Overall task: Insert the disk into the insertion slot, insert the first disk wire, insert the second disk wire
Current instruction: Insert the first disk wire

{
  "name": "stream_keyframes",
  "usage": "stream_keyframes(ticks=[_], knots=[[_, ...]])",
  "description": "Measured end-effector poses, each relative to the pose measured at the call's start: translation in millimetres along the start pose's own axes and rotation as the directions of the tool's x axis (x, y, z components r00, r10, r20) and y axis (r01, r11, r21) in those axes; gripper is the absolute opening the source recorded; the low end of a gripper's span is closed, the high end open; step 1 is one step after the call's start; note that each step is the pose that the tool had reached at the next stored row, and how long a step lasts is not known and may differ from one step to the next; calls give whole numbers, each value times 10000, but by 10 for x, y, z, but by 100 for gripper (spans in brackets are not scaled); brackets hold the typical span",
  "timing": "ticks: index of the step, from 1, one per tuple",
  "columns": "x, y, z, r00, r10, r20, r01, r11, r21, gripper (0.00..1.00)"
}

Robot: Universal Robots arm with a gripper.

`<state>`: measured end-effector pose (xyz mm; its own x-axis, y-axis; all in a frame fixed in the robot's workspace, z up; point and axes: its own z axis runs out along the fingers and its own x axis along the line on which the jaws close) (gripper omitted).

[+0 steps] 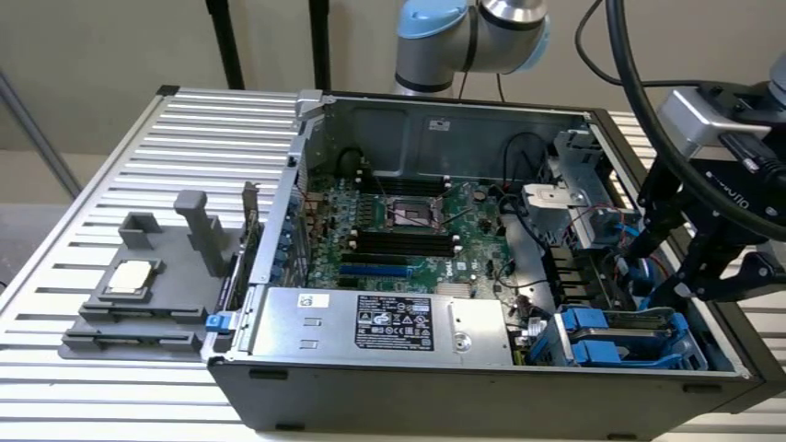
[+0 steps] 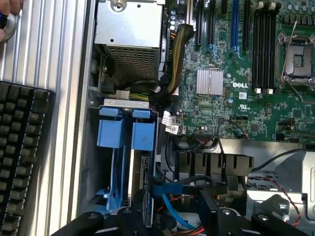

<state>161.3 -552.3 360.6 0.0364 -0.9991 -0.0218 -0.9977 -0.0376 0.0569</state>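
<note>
The gripper (image 2: 174, 211) is held over the drive corner of the open computer case (image 1: 491, 391), and its fingers (image 2: 130, 216) are spread wide with nothing clamped. A blue data wire (image 2: 170, 189) is seen in the gap between the fingers; whether it is touched cannot be told. The disk (image 2: 143, 164) is seated in the insertion slot (image 2: 120, 102) just beyond the fingertips. Its blue carrier tabs (image 2: 143, 135) are at the far end. The motherboard (image 2: 236, 88) is seen off to one side of the fingers.

Plain beige wall (image 1: 110, 46) far back; grey floor (image 1: 18, 241) at exterior view's left; ribbed alu. table (image 1: 221, 124), two black posts (image 1: 225, 41) behind; soft even light.
</note>
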Motion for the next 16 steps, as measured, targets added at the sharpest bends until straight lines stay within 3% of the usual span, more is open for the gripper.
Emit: stream_keyframes(ticks=[6, 16], knots=[[130, 16, -3, 10000, -15, 0, 15, 10000, 0, 55], [143, 98, -33, 9999, -83, 65, 83, 10000, 1, 55]])
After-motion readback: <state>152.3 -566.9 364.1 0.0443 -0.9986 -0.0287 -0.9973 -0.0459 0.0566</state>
